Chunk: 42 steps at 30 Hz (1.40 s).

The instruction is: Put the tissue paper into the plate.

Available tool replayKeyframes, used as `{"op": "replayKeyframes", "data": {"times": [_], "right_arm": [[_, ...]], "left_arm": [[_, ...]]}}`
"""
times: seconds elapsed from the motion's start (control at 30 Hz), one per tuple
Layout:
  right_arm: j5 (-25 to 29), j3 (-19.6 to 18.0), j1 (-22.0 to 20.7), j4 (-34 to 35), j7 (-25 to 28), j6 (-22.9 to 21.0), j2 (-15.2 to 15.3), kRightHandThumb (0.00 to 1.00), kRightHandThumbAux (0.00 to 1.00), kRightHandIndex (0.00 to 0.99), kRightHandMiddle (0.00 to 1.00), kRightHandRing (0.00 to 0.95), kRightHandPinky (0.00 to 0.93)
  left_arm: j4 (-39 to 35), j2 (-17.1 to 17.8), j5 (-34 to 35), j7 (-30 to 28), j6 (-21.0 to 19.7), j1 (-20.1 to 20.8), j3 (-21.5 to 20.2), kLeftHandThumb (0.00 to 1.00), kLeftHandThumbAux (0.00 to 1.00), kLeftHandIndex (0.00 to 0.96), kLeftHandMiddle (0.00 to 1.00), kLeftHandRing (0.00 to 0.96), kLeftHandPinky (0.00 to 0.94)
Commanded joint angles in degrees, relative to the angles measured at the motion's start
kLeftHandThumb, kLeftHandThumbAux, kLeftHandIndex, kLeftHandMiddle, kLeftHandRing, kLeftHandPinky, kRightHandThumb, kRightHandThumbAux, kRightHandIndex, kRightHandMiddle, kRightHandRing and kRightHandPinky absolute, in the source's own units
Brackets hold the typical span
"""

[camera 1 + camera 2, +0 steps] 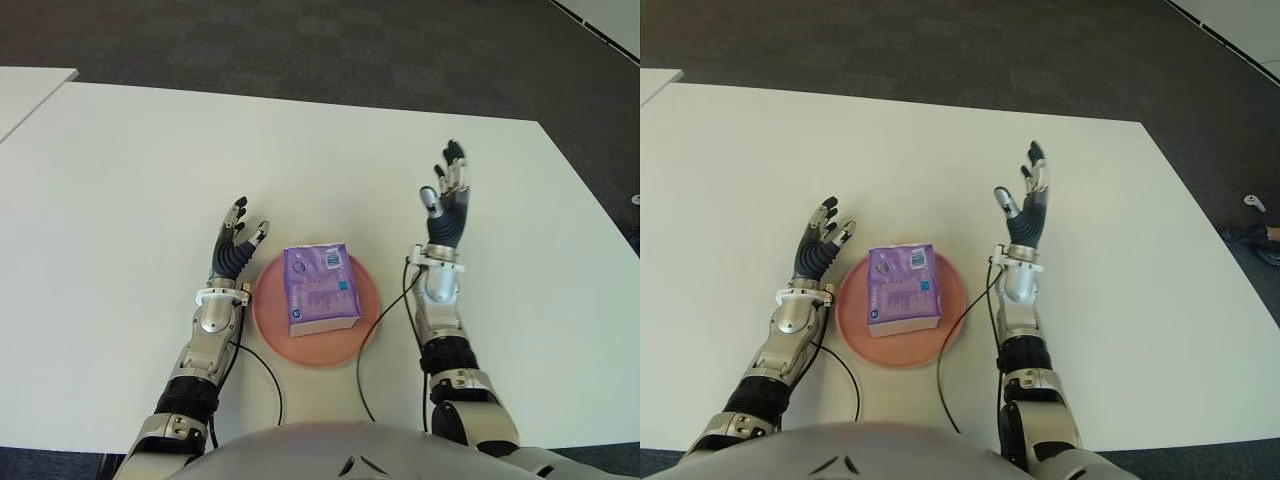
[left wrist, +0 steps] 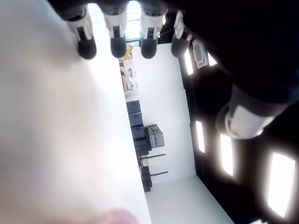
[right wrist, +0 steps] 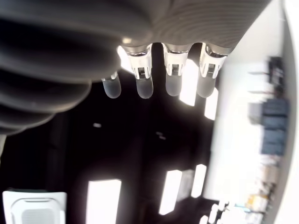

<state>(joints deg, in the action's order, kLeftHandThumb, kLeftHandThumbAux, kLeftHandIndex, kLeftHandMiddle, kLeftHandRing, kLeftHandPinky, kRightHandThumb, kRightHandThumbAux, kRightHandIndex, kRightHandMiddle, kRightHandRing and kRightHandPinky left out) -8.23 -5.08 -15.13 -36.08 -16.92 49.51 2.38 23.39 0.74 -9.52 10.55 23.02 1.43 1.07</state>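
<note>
A humanoid robot looks down at a white surface with dark carpeted floor beyond its far edge. Close to the robot's body sits a round, salmon-pink plate. The tissue paper, a soft purple pack with a light label and a small barcode patch, lies flat inside the plate, filling most of its middle and resting slightly toward the far rim. The left hand shows just beside the plate on its left side, palm turned inward, its dark fingers spread loosely and pointing away from the robot, grasping nothing. The right hand shows to the right of the plate and a little farther from it, raised upright with the palm facing inward toward the plate; its fingers are extended and relaxed, and nothing is held in them. The left wrist view shows that hand's fingertips straight and apart against the white surface, with ceiling lights beyond. The right wrist view shows four pale fingertips stretched out in a row against a dark ceiling with bright light panels. Thin black cables run from both wrists back across the surface toward the robot's torso.
</note>
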Motion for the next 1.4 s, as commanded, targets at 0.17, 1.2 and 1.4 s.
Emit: {"op": "replayKeyframes", "data": {"times": [0.17,1.2,1.4], "right_arm": [[-1.88,-0.46,-0.98,-4.89,-1.89,5.31,-0.08,0.031,0.393,0.0,0.0,0.0,0.0],[-3.84,0.36,-0.85,-4.59,-4.1,5.86,-0.8,0.031,0.393,0.0,0.0,0.0,0.0],[-4.1,0.49,-0.62,-4.1,-4.3,5.68,-1.0,0.031,0.393,0.0,0.0,0.0,0.0]], "left_arm": [[-0.83,0.93,0.87,-1.78,-3.12,-2.44,-0.02,0.034,0.558,0.0,0.0,0.0,0.028],[-2.33,2.17,-0.07,-1.05,-1.42,-3.86,-0.27,0.037,0.563,0.0,0.0,0.001,0.038],[-2.91,2.5,0.12,-1.37,-1.08,-4.45,-0.24,0.032,0.572,0.0,0.0,0.0,0.044]]}}
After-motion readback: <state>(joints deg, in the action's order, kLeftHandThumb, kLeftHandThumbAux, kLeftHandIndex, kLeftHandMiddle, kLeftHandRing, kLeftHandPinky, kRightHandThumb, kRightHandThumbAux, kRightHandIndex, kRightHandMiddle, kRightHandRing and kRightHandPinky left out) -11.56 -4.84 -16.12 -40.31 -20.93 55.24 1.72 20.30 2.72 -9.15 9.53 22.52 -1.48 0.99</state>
